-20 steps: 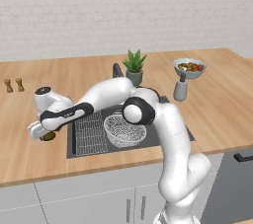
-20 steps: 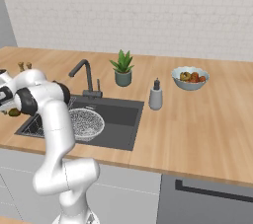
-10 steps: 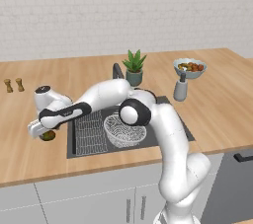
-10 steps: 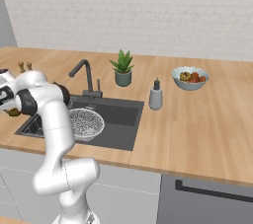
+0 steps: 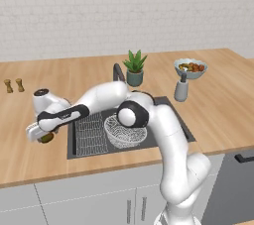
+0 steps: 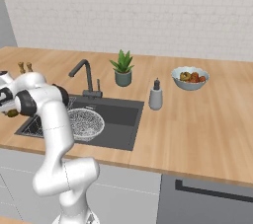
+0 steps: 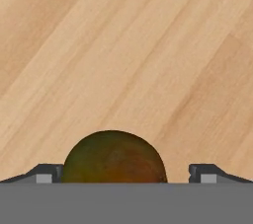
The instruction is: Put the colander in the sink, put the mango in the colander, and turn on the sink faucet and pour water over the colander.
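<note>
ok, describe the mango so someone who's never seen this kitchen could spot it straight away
Start at the sink, the dark basin in the wooden counter, and go to the counter just beyond its ribbed-rack end. There the mango lies on the wood, between the fingertips of the open gripper. It is a small dark green oval with a brownish-orange patch, unlike the red-orange fruits in the fruit bowl.

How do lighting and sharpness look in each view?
Left base view: even, soft light, no visible shadow under the gripper. Right base view: mildly soft, no glare on the sink. Hand view: wood grain a bit soft, mango evenly lit, partly hidden by the gripper body.
</note>
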Controlling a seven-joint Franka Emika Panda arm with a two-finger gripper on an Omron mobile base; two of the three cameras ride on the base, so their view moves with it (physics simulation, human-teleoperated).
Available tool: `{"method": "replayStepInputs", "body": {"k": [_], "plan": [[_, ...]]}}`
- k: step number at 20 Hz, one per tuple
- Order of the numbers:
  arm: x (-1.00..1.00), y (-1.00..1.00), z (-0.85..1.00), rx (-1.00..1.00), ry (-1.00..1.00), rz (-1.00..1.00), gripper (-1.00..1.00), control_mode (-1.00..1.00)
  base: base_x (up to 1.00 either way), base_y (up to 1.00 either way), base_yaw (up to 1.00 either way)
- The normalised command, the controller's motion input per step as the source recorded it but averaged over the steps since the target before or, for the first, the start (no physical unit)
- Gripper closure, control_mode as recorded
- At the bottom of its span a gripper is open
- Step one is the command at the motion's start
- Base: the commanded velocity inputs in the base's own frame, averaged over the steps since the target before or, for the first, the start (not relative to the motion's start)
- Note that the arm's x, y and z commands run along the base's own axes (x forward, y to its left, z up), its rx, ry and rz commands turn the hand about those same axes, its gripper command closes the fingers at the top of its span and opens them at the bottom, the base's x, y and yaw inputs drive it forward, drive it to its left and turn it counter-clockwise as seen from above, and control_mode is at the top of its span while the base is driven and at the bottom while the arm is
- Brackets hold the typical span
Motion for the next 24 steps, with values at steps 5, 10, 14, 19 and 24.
{"method": "replayStepInputs", "body": {"k": [5, 10, 14, 19, 24], "plan": [[0.0, 0.0, -0.13, 0.0, 0.02, 0.0, 1.0, -1.0, 0.0, 0.0, 0.0], [0.01, 0.0, 0.0, 0.0, 0.03, 0.0, 1.0, -1.0, 0.0, 0.0, 0.0], [-0.15, -0.12, 0.22, 0.0, 0.0, -0.06, 1.0, -1.0, 0.0, 0.0, 0.0], [-0.55, -0.48, 0.47, 0.0, 0.0, -0.11, 1.0, -1.0, 0.0, 0.0, 0.0], [-0.57, -0.82, 0.51, 0.0, 0.0, -0.13, 1.0, -1.0, 0.0, 0.0, 0.0]]}}
